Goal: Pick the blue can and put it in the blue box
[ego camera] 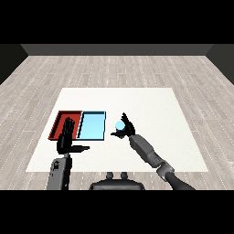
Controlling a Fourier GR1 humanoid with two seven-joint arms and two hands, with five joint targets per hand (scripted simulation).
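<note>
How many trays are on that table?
2, side by side at the table's left: a red tray on the outside and a blue tray next to it. None seem hidden.

Matt white table [151,105], pale wood-plank floor [114,68], smooth blue can [119,126], matt black hands, smooth flat-coloured trays

Left grey forearm: rises from the table's near-left corner, upright. Black left hand [67,136]: fingers straight, pointing up, thumb out sideways, holding nothing. Right grey forearm: angled in from the near edge toward the table's middle. Black right hand [126,127]: fingers and thumb open on either side of the small light blue can [119,126].
</note>
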